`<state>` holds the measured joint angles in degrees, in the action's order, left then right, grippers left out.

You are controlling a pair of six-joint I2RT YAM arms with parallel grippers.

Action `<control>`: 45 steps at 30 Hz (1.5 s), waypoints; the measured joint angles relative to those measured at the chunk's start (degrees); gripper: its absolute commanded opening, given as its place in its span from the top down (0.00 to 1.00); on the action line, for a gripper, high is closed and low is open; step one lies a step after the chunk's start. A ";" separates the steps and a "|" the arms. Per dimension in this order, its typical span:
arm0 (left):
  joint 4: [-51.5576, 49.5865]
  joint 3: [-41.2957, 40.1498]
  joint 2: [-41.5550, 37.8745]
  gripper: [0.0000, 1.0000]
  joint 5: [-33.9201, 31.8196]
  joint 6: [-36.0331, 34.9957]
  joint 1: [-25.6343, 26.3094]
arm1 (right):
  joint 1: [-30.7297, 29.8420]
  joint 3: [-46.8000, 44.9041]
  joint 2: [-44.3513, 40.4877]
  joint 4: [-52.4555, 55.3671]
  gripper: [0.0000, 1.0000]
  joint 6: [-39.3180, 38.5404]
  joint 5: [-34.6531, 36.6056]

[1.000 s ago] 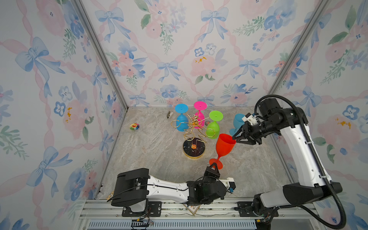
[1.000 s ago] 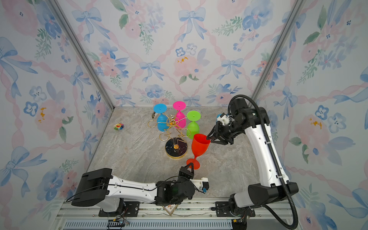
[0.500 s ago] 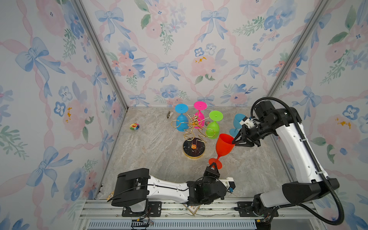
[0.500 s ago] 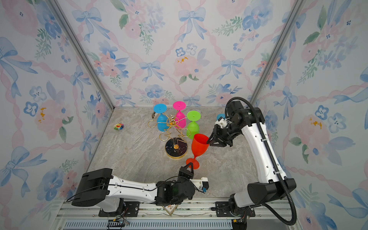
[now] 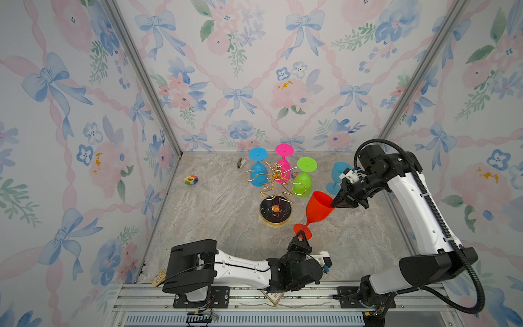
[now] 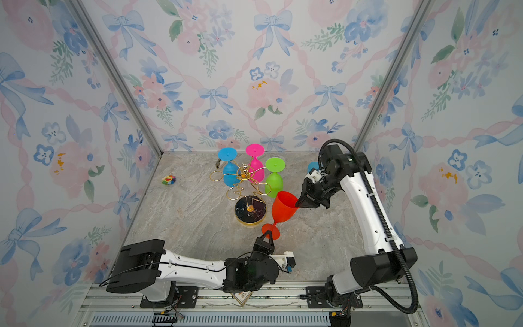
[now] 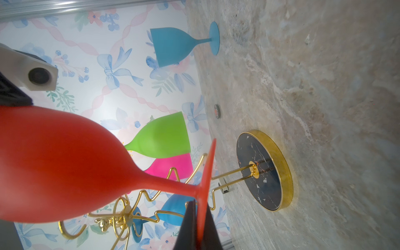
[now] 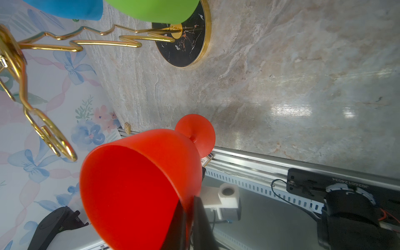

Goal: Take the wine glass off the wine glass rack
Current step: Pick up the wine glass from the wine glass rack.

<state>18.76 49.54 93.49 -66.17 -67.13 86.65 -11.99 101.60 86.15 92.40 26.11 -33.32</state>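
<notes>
Right pincer (image 5: pixel 334 204) has closed on the matte red wine glass (image 5: pixel 317 210) rim (left pincer (image 5: pixel 301 233) clamps its foot).

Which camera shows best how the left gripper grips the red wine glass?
The left wrist view: close up, the left gripper pinches the foot's edge of the red wine glass. Both top views show that grip small, from above. In the right wrist view the glass's bowl hides it.

The wine glass rack (image 5: pixel 276 224) stands on the table (image 5: pixel 215 215), with hanging glasses (image 5: pixel 302 184) on its far side and an upright glass (image 5: pixel 338 172) to its right. The wine glass (image 5: pixel 318 208) is off it, front-right, with the left end effector (image 5: pixel 300 235) at its foot and the right end effector (image 5: pixel 335 203) at its rim.
</notes>
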 measured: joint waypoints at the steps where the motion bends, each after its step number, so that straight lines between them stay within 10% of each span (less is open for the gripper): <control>1: 0.37 -0.26 0.02 1.00 -0.09 -0.74 0.00 | 0.20 -0.63 -0.22 -0.02 0.98 -0.02 0.11; 31: 7.34 -3.19 -3.39 0.27 1.77 -0.81 0.00 | 5.27 -9.05 -11.32 -2.60 1.00 0.70 0.37; 45: -6.93 3.32 -16.09 0.13 13.40 25.38 -0.04 | 6.29 -14.38 -17.62 -10.93 1.00 -1.42 19.12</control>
<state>11.84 52.86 77.41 -52.77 -41.76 86.61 -5.69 87.22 68.53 81.47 24.69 -14.20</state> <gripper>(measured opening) 0.869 0.046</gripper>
